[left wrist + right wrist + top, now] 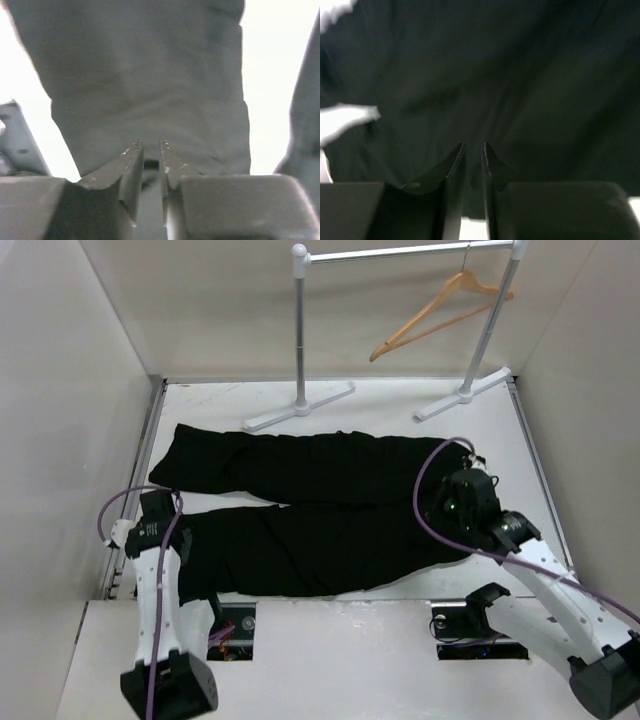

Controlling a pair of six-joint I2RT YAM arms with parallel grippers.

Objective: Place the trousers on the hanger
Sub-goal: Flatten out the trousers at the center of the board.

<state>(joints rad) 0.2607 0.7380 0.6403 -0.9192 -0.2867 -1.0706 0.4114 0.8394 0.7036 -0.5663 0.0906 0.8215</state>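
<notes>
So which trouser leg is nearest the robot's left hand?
The near leg, the one closer to the robot's bases. The left hand sits at its cuff end; the other leg lies further back, toward the clothes rail.

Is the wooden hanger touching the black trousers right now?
Apart. The top view shows the hanger hooked on the rail at the back, up in the air, while the trousers lie flat on the table, with bare table between them.
</notes>
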